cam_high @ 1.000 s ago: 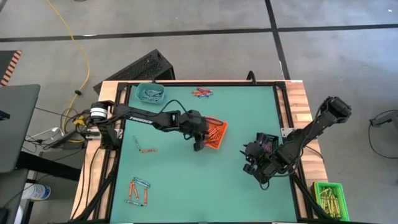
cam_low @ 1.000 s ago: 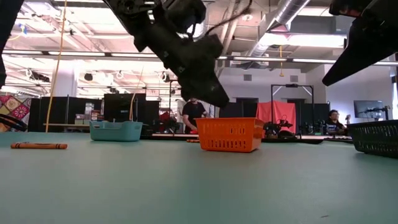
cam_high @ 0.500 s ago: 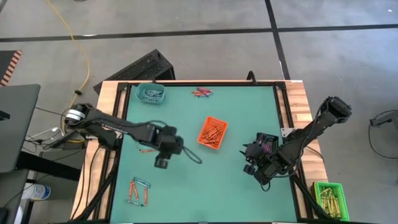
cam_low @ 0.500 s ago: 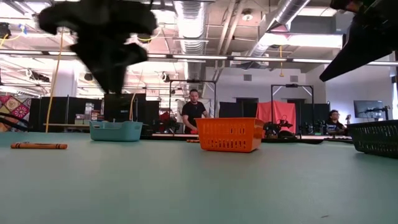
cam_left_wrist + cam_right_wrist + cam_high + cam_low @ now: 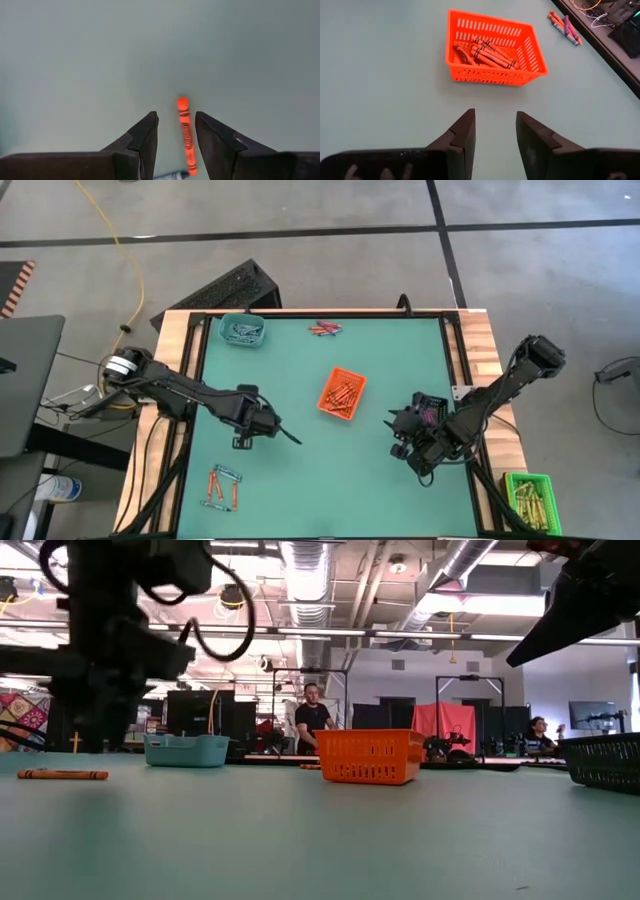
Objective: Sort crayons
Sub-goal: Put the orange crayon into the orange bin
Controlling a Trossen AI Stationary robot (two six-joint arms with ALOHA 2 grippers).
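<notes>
One orange crayon [image 5: 185, 134] lies flat on the green mat [image 5: 300, 480], right in the gap between the left gripper's [image 5: 175, 145] two fingers [image 5: 145, 137], not touched by either. Those fingers stand narrowly apart with nothing in them, pointing down at the mat. A blue tip peeks out just beside the crayon's near end.

From above, the left arm reaches in from the table's left edge, stretched low across the mat, wrist over its left-middle part. Nearer the front-left corner sits a loose cluster of about six crayons [image 5: 222, 487], orange and blue. A few more [image 5: 324, 329] lie at the far edge.

Three small baskets on the mat: orange [image 5: 341, 393] in the middle, holding a heap of orange crayons; teal [image 5: 242, 330] far-left; black [image 5: 428, 408] on the right.

The right gripper [image 5: 494, 137] hovers beside the black basket, fingers slightly parted and empty, facing the orange one.
</notes>
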